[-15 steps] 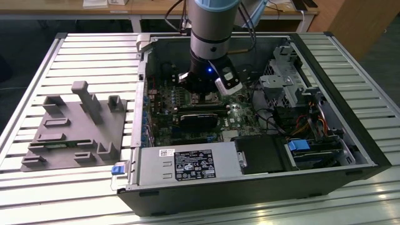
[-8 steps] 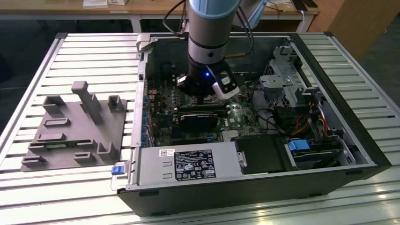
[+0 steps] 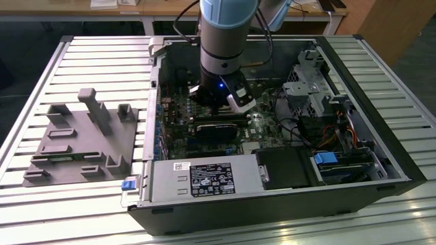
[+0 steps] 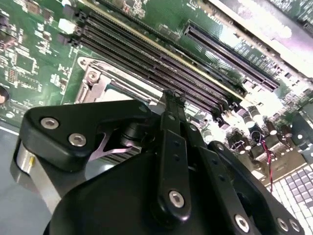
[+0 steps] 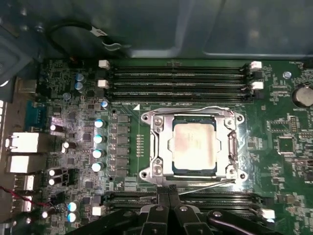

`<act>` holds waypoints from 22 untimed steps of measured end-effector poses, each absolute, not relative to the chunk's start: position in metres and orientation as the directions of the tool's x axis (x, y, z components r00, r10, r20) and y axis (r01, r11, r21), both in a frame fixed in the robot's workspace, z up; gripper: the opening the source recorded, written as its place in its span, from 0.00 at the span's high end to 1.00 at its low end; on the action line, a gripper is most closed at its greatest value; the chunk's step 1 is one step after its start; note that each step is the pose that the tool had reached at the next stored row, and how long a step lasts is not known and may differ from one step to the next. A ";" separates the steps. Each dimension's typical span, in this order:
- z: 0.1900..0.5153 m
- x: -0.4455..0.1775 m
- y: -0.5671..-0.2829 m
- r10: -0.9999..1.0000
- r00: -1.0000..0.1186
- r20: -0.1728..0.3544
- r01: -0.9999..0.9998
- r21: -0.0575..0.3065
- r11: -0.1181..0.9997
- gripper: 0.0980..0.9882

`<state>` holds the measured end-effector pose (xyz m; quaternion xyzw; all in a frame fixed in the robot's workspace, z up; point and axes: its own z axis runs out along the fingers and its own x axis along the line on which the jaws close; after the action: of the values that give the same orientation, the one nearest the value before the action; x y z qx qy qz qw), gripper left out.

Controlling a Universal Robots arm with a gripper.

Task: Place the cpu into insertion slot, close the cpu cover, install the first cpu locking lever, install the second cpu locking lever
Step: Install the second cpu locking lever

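Note:
The cpu [image 5: 193,147] lies flat in the insertion slot [image 5: 146,117], its pale metal top showing through the opening of the cpu cover [image 5: 161,147]. The cover is down over it. One thin wire lever [image 5: 195,108] runs along the socket edge by the far memory slots. The other lever [image 5: 210,186] lies slightly slanted along the opposite edge, its end close to my fingertips. My gripper [image 5: 168,198] is shut just beside that edge, low over the board. In the exterior view my gripper [image 3: 216,109] stands inside the open case. The second wrist view shows a socket corner [image 4: 105,81] past the fingers [image 4: 171,98].
Long black memory slots [image 5: 178,78] flank the socket on both sides. Capacitors [image 5: 98,139] and rear ports [image 5: 22,142] line one end of the board. A black block [image 3: 214,130], the power supply [image 3: 204,178] and a drive cage [image 3: 307,92] crowd the case. A grey fixture [image 3: 81,138] sits outside.

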<state>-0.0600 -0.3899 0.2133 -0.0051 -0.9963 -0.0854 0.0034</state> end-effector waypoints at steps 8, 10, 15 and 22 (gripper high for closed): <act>0.203 -0.061 -0.390 0.009 -1.000 0.008 0.011 0.197 0.980 0.99; 0.203 -0.061 -0.392 0.009 -1.000 0.008 0.011 0.210 0.978 0.99; 0.202 -0.064 -0.399 0.009 -1.000 0.008 0.011 0.220 0.975 0.99; 0.201 -0.070 -0.402 0.009 -1.000 0.008 0.010 0.239 0.971 0.99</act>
<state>-0.0701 -0.4022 0.2009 -0.0048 -0.9927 -0.1206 0.0032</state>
